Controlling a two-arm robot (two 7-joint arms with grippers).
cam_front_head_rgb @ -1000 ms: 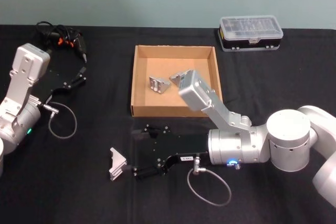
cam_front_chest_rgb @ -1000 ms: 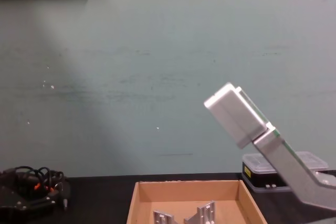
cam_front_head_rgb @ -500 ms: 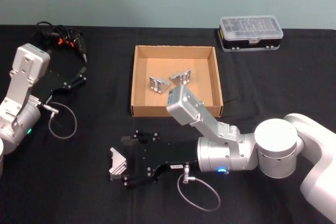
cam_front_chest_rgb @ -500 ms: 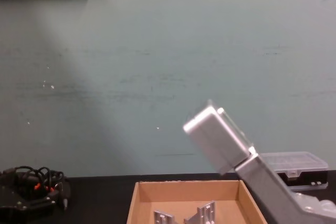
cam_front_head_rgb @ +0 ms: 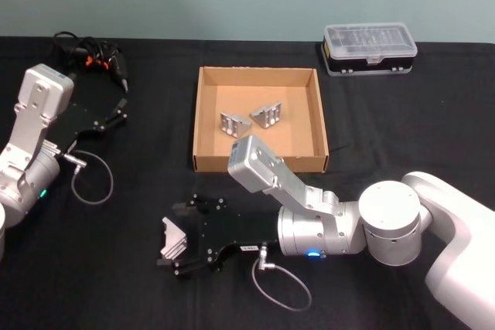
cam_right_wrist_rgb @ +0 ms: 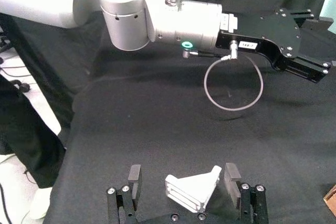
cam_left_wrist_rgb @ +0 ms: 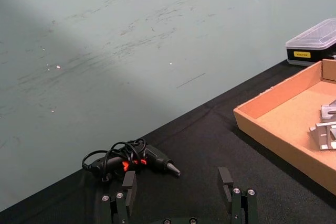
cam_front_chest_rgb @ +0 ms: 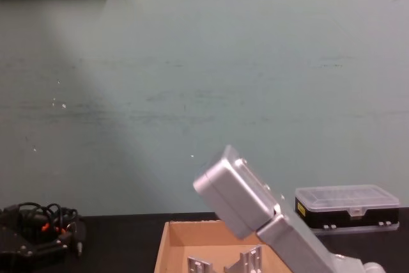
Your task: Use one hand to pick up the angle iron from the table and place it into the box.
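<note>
Fingers (cam_right_wrist_rgb: pixel 135 176) spread on right gripper (cam_right_wrist_rgb: pixel 182 171), straddling angle iron (cam_right_wrist_rgb: pixel 193 188); left gripper (cam_left_wrist_rgb: pixel 177 176) far-left, likewise spread.

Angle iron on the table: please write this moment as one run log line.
right gripper: open, straddling angle iron | grasp: not yet | left gripper: open, parked left | box: two brackets inside

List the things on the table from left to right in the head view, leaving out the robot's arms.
Black corded tool → loose angle iron → cardboard box → clear-lidded plastic case.
</note>
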